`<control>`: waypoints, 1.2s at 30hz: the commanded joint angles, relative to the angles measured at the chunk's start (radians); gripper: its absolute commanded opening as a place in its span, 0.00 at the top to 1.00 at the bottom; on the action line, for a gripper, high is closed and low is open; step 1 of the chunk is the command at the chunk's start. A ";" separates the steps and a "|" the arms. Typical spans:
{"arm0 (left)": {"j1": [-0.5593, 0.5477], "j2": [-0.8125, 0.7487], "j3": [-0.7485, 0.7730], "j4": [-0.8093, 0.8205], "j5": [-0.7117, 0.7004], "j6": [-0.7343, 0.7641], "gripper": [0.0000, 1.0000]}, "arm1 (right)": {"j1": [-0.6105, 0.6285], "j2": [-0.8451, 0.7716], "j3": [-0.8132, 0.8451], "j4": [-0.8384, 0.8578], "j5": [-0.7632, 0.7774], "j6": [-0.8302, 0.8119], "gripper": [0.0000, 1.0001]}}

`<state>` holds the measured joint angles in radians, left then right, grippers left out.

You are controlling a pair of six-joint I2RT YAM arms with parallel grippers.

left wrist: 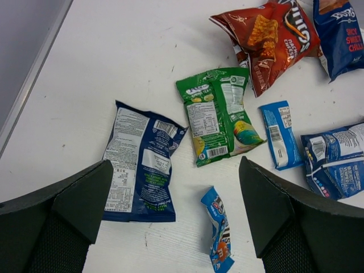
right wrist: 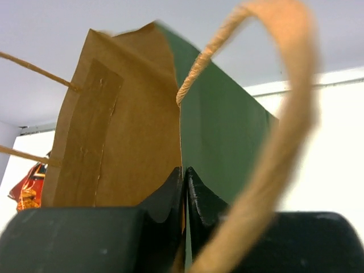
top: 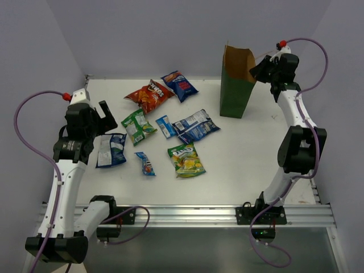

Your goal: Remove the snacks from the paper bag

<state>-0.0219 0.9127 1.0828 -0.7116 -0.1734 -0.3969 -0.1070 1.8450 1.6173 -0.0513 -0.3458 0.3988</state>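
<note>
Overhead wide; wrist views close; all share red packet (top: pixel 149 95).

White worktop (top: pixel 256 165), eight snacks lying flat, most left of centre.
- Far row: red-orange packet (top: pixel 149 95), blue packet (top: pixel 180 85) just right of it.
- Middle: green packet (top: pixel 137 125), small blue bar (top: pixel 165 126), blue-white packet (top: pixel 196 126).
- Near: dark blue packet (top: pixel 111 149), small blue candy pack (top: pixel 145 164), yellow-green packet (top: pixel 186 160).

Paper bag (top: pixel 236 85) upright at far right, mouth open, apart from the packets.
</note>
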 commanded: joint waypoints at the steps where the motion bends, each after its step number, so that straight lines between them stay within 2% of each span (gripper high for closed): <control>1: 0.004 0.006 0.017 0.041 0.028 0.023 0.00 | 0.003 0.002 0.056 -0.056 0.017 -0.031 0.84; 3: 0.004 0.014 0.041 0.034 0.025 0.026 0.00 | 0.003 -0.013 0.079 -0.108 0.042 -0.049 0.68; 4: 0.004 0.015 0.049 0.029 0.025 0.029 0.00 | 0.004 -0.021 0.087 -0.128 0.074 -0.055 0.53; 5: 0.004 0.017 0.064 0.026 0.020 0.032 0.00 | 0.003 -0.030 0.105 -0.174 0.086 -0.072 0.44; 10: 0.004 0.020 0.085 0.026 0.034 0.032 0.00 | 0.003 -0.104 0.141 -0.284 0.166 -0.112 0.14; 11: 0.004 0.023 0.086 0.027 0.043 0.030 0.00 | 0.003 -0.113 0.153 -0.317 0.177 -0.118 0.01; 16: 0.004 0.046 0.127 0.020 0.058 0.035 0.00 | 0.003 -0.177 0.168 -0.464 0.238 -0.075 0.01; 19: 0.004 0.078 0.221 -0.014 0.068 0.053 0.00 | 0.003 -0.295 0.103 -0.539 0.238 -0.043 0.01; 20: 0.004 0.095 0.250 -0.023 0.068 0.061 0.00 | 0.003 -0.385 0.054 -0.556 0.232 -0.037 0.01; 23: 0.004 0.120 0.369 -0.054 0.046 0.085 0.00 | 0.004 -0.544 -0.043 -0.556 0.209 -0.044 0.01; 24: 0.004 0.124 0.397 -0.058 0.042 0.090 0.00 | 0.003 -0.646 -0.057 -0.556 0.215 -0.070 0.01; 27: 0.002 0.159 0.532 -0.086 0.046 0.108 0.00 | 0.003 -0.841 -0.099 -0.550 0.287 -0.106 0.01; 29: -0.010 0.184 0.606 -0.114 0.029 0.119 0.00 | 0.006 -0.904 -0.074 -0.550 0.320 -0.127 0.01; 33: -0.065 0.198 0.784 -0.144 -0.018 0.139 0.00 | 0.094 -0.987 0.010 -0.549 0.410 -0.228 0.01; 36: -0.096 0.190 0.839 -0.149 -0.041 0.168 0.00 | 0.160 -1.082 0.000 -0.452 0.459 -0.297 0.01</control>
<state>-0.0925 1.1099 1.8553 -0.8215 -0.1719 -0.2855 0.0059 0.7773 1.6306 -0.5518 0.0185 0.2020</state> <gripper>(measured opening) 0.996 0.990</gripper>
